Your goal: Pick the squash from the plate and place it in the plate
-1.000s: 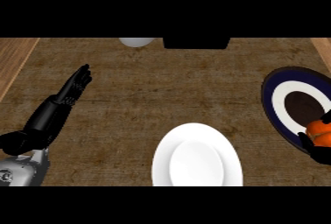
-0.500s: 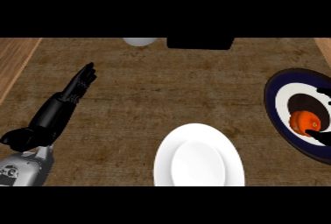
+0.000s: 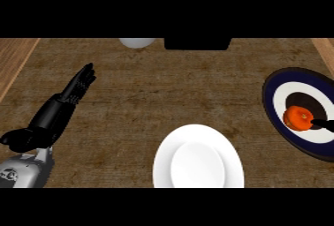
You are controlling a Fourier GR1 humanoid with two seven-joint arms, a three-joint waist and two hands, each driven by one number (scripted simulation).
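Observation:
The orange squash (image 3: 299, 118) lies on the dark centre of a navy and white ringed plate (image 3: 282, 92) at the right edge of the head view. Only a small black tip of my right hand (image 3: 324, 123) shows, touching the squash's right side; the rest is out of view. A plain white plate (image 3: 198, 159) sits at the bottom centre. My left hand (image 3: 77, 88) is at the left, open and held straight, pointing away from me, holding nothing.
A pale round object (image 3: 137, 42) and a black block (image 3: 197, 43) sit at the counter's far edge. Lighter wooden strips border the counter on the left (image 3: 14, 59) and at the upper right (image 3: 324, 46).
My right hand has drawn back toward the right edge, uncovering the squash on the ringed plate. My left arm has shifted slightly right and up.

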